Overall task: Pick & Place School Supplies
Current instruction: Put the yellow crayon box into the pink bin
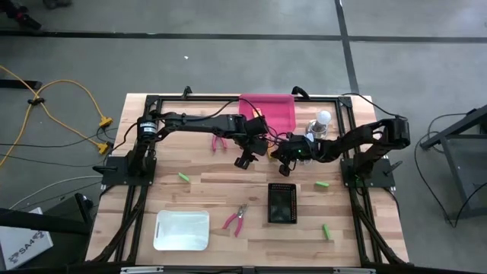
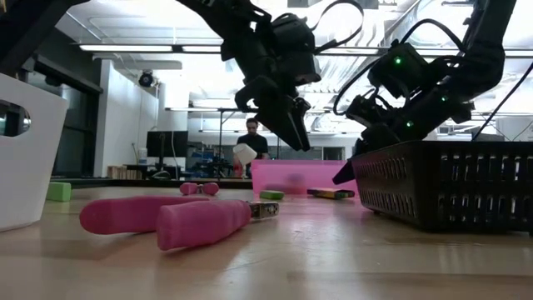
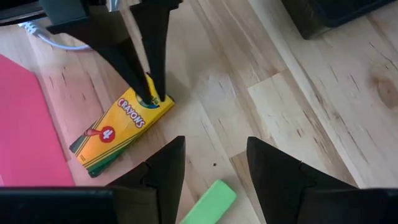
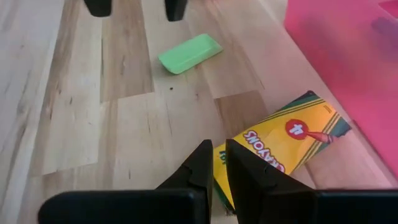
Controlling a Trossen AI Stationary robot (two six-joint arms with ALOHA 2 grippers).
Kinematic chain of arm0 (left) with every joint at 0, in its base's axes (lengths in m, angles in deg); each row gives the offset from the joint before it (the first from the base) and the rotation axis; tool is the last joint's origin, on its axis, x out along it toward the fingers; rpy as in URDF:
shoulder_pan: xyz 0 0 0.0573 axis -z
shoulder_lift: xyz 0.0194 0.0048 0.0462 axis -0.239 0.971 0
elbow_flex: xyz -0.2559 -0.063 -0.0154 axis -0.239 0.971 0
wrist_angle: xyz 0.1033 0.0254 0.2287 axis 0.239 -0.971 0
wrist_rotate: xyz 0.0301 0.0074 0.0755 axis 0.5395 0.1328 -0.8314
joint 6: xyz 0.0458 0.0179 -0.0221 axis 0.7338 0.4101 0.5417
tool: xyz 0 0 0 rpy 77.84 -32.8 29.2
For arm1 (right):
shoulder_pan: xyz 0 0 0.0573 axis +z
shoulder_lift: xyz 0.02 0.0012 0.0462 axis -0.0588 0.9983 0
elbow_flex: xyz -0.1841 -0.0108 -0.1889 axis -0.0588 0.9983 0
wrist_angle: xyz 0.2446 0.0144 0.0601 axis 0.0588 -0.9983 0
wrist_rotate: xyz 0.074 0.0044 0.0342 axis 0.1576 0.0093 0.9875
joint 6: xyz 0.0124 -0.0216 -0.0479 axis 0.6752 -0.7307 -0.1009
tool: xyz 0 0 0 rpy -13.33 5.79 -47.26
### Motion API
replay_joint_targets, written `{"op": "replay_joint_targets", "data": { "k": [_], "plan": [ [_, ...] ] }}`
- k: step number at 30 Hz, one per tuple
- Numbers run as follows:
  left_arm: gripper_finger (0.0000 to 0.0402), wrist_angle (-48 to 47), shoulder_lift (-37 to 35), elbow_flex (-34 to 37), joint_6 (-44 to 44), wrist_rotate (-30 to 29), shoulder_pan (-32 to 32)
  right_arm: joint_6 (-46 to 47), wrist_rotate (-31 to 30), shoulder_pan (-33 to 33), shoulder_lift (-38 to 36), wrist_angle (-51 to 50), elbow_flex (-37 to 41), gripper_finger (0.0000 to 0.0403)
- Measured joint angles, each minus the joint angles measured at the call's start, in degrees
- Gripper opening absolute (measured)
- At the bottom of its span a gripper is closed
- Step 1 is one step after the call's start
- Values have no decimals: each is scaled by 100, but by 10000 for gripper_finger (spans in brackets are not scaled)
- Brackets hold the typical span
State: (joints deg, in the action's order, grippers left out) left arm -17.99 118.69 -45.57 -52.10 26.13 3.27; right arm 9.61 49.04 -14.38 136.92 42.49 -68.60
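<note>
My left hand [image 1: 245, 160] hangs open over the middle of the wooden worktop [image 1: 205, 190], its two fingers [image 3: 163, 177] apart with bare wood between them. It holds nothing. Just beyond it lies a green block [image 3: 210, 202], flat on the boards, and a little farther on a yellow crayon box [image 3: 118, 131] lies next to the pink bin [image 1: 271, 113].

My right hand [image 1: 288, 166] comes in from the other side and reaches over that crayon box. Its fingers [image 4: 200, 171] stand almost together, with only a narrow slit between them, and their tips are over one end of the box, which still rests on the worktop. From my left wrist I see those dark tips over the box's corner.

Across the worktop, left to right: a white tray [image 1: 182, 230] sits near the front left corner; another green block [image 1: 183, 177] lies well apart behind it; pink-handled pliers [image 1: 235, 219] lie just left of a black mesh basket [image 1: 281, 204]; a second pair of pink pliers [image 1: 219, 142] lies farther back under my left arm. More green blocks lie right of the basket, one [image 1: 323, 184] level with its back edge, one [image 1: 326, 230] nearer the front. A white bulb-like object [image 1: 323, 118] stands at the back right, beside the pink bin.
</note>
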Motion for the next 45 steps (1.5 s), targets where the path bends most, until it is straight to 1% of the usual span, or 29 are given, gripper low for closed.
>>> {"op": "replay_joint_targets", "data": {
  "k": [8,11,24,30,35,39,45],
  "plan": [
    [165,0,0,0,-13,0,-2,-9,33,-2,0,13,1,34],
    [165,0,0,0,-13,2,-2,-9,136,-2,0,13,2,34],
    [165,0,0,-2,-15,2,-2,4,121,-4,0,-14,7,34],
    [165,-2,0,-2,-39,4,-2,2,-69,-27,0,-14,7,34],
    [165,-2,0,-4,-37,4,-2,7,-9,-149,0,-11,7,34],
    [165,-2,0,-7,-37,4,-2,11,176,-204,0,-11,7,34],
    [165,-1,0,-7,-37,4,-2,9,184,-214,0,-11,7,34]
  ]
}}
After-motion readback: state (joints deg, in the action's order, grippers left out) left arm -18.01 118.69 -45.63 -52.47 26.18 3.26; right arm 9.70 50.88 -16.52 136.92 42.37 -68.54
